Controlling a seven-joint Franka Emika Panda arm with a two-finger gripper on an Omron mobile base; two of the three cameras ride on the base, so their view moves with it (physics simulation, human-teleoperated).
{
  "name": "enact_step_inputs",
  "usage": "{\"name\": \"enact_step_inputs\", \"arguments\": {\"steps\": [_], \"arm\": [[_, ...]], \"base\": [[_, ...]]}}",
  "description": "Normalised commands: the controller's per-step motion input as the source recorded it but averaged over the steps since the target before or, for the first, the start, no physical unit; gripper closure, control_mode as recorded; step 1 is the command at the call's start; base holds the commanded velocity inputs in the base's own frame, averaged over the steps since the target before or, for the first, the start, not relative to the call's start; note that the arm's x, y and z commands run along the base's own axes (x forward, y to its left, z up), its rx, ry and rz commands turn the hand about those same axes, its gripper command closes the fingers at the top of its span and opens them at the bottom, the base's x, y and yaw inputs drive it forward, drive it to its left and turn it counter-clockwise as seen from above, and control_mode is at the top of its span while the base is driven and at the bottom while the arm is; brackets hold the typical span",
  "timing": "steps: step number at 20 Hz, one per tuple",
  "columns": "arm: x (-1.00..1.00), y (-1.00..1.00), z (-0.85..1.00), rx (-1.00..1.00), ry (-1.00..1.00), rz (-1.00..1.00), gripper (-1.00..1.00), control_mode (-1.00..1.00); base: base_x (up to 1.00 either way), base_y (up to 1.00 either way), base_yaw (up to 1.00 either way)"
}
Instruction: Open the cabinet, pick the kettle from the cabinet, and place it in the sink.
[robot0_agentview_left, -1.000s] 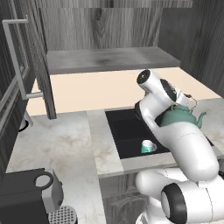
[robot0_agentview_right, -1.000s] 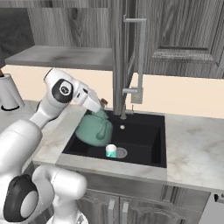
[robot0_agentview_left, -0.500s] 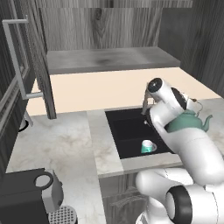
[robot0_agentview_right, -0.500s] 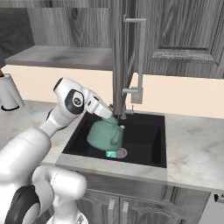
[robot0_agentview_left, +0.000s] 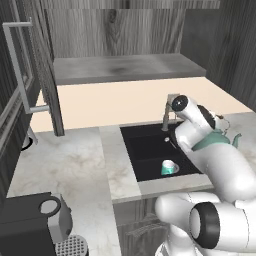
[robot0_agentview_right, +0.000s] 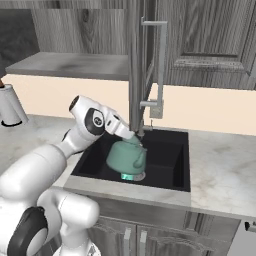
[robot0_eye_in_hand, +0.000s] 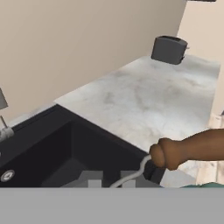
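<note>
— Teal kettle (robot0_agentview_right: 127, 157), is it in the sink (robot0_agentview_right: 175, 172) yet?

— It hangs inside the black basin, directly under the pincer (robot0_agentview_right: 131, 135). Whether its base touches the bottom I cannot tell. From the left base camera its spout (robot0_agentview_left: 235, 138) pokes out past the arm.

— And the pincer itself?

— Closed on the kettle's top. The hand camera shows the brown wooden handle (robot0_eye_in_hand: 192, 149) and its grey wire just in front of the fingertips.

— Anything else in the basin?

— A small teal and white cup (robot0_agentview_left: 168, 167) sits on the floor of the sink, below the pincer; from the right base camera the kettle nearly covers it. The overflow hole shows on the basin's back wall in the hand camera.

— What stands around?

— The faucet (robot0_agentview_right: 152, 107) rises just behind the pincer, at the sink's back edge. Farther off, to the pincer's left, the cabinet (robot0_agentview_left: 22, 90) door stands open, its bar handle facing out. A dark toaster (robot0_eye_in_hand: 169, 49) sits well apart on the marble counter (robot0_agentview_left: 75, 165), and a black coffee machine (robot0_agentview_left: 35, 220) stands at the counter's near left corner.
</note>
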Motion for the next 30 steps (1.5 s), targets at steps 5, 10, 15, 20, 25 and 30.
{"name": "enact_step_inputs", "arguments": {"steps": [5,10,15,20,25,30], "arm": [[0.27,-0.05,-0.12,0.00,0.00,0.00,1.00,-1.00],[0.28,-0.01,-0.11,0.00,0.00,0.00,1.00,-1.00],[0.21,-0.01,-0.12,0.00,0.00,0.00,1.00,-1.00],[0.15,-0.07,-0.13,0.00,0.00,0.00,1.00,-1.00],[0.13,-0.09,-0.15,0.00,0.00,0.00,1.00,-1.00],[0.18,-0.02,-0.14,0.00,0.00,0.00,1.00,-1.00]], "base": [[0.00,0.00,0.00],[0.00,0.00,0.00],[0.00,0.00,0.00],[0.00,0.00,0.00],[0.00,0.00,0.00],[0.00,0.00,0.00]]}}
